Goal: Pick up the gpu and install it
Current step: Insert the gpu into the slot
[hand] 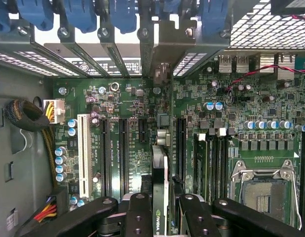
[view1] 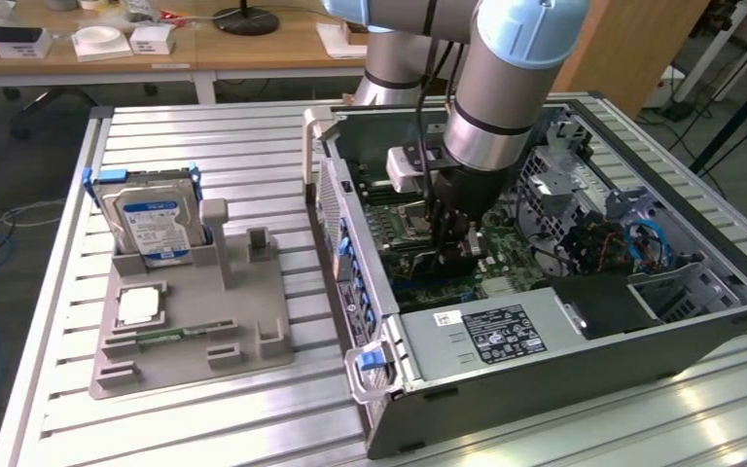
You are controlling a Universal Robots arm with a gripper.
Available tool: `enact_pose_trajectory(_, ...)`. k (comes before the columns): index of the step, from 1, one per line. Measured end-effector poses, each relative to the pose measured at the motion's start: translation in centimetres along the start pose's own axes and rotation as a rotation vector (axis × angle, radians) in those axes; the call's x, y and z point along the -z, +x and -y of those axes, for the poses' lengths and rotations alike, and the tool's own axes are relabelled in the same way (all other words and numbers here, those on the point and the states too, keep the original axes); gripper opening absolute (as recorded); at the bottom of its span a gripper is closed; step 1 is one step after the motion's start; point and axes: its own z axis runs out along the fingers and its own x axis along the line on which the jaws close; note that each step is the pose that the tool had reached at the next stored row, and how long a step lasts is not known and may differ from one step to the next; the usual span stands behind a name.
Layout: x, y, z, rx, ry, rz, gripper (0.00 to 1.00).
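Holding the thin dark rectangular gpu card (hand: 160, 197) edge-on, my black two-fingered claw (hand: 160, 217) is partly closed, its fingers (hand: 138, 215) pressing the card's two flat faces so the connector edge points straight down at the green motherboard (hand: 142, 118). In the wrist view the card hangs just above the board, between the long black expansion slots (hand: 122, 148) and the one beside the memory sockets, and I judge it is held upright like this so it can meet a slot squarely; I cannot tell whether the edge already touches one. In the exterior view the arm reaches down into the open dark grey computer case (view1: 582, 370), lying on its side on the ribbed aluminium table (view1: 218, 136) so the board faces up at the claw (view1: 455, 255). From the case, at about nine o'clock in that view, the grey plastic parts holder (view1: 192, 336) stands well apart with the silver hard drive with a blue-white label (view1: 153, 226) propped upright in it and a slim green memory stick (view1: 172, 334) lying flat, both parked clear of the arm's path.
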Motion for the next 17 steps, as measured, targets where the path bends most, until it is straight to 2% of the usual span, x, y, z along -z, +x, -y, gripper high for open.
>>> enact_pose_trajectory(3, 0.00, 0.00, 0.00, 0.000, 0.0000, 0.0000, 0.26)
enact_pose_trajectory(4, -0.06, -0.02, -0.04, -0.001, -0.0005, 0.0022, 0.26)
enact_pose_trajectory(5, -0.05, -0.02, -0.03, -0.001, 0.0003, 0.0012, 0.27)
enact_pose_trajectory(6, -0.05, -0.01, -0.02, -0.001, 0.0004, 0.0011, 0.33)
enact_pose_trajectory(7, -0.01, -0.01, -0.01, 0.000, 0.0001, 0.0003, 0.33)
enact_pose_trajectory(9, -0.01, 0.00, 0.00, 0.000, 0.0000, 0.0001, 0.45)
enact_pose_trajectory(12, 0.00, 0.00, 0.00, 0.000, 0.0000, 0.0001, 0.51)
enact_pose_trajectory(13, 0.00, 0.00, 0.00, 0.000, 0.0000, 0.0000, 0.57)
enact_pose_trajectory(15, 0.03, -0.01, -0.02, 0.000, -0.0001, -0.0001, 0.57)
enact_pose_trajectory(17, 0.51, -0.03, -0.03, 0.000, 0.0000, 0.0020, 0.57)
